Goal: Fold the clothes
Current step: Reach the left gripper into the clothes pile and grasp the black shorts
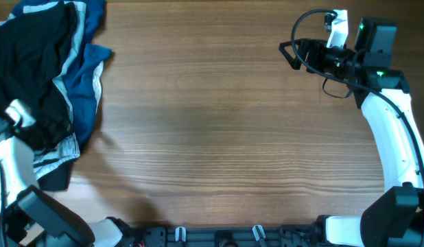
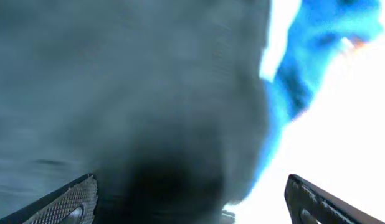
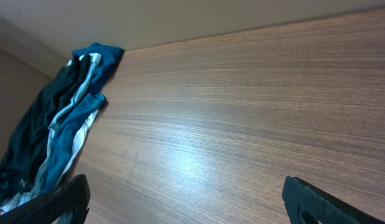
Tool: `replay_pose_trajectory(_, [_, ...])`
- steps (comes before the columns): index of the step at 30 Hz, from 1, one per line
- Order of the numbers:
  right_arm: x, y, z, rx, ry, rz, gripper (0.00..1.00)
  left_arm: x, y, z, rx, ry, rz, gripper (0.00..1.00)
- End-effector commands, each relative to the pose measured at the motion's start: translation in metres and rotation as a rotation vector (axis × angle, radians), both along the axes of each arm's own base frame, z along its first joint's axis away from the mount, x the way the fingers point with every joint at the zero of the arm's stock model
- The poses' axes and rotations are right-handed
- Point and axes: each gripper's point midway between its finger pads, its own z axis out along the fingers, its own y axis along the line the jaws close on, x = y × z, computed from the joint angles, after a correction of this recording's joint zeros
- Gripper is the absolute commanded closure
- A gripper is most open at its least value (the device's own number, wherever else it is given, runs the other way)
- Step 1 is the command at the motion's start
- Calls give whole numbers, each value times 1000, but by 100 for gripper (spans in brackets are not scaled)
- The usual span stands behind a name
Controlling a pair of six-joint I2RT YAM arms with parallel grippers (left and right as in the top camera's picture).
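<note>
Clothes (image 1: 40,62), a dark and blue heap, fill the blurred view between the left gripper's (image 2: 191,196) 2 wide-spread fingers, at the table's (image 1: 219,137) far-left corner. The right gripper (image 3: 183,199) also hangs wide, empty, over the wood well apart from them.

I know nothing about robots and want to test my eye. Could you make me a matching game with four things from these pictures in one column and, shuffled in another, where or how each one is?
Things:
1. black garment
2. blue garment
3. left gripper
4. right gripper

Descriptions:
A. open above bare table
B. the piece of clothing nearer the table's middle
C. open, close over dark cloth
D. the piece of clothing at the table's left edge

Pairs: 1-D, 2-B, 3-C, 4-A
</note>
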Motion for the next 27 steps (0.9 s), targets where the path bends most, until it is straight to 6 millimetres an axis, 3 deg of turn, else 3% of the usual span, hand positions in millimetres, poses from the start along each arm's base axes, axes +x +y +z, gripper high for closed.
replay_pose_trajectory(1, [5, 0, 4, -12, -14, 0, 0, 15, -32, 0, -2, 20, -103, 4])
replay_pose_trajectory(5, [3, 0, 2, -11, -1, 1, 0, 8, -35, -7, 74, 112, -106, 3])
replay_pose_trajectory(14, [2, 0, 1, -10, 7, 0, 0, -8, -13, -13, 184, 219, -43, 5])
replay_pose_trajectory(24, [2, 0, 1, -10, 7, 0, 2, -12, -13, -29, 164, 270, -45, 32])
replay_pose_trajectory(26, [2, 0, 1, -10, 7, 0, 3, -12, -14, -32, 157, 275, -48, 47])
replay_pose_trajectory(27, [2, 0, 1, -10, 7, 0, 5, -12, -15, -32, 153, 274, -50, 62])
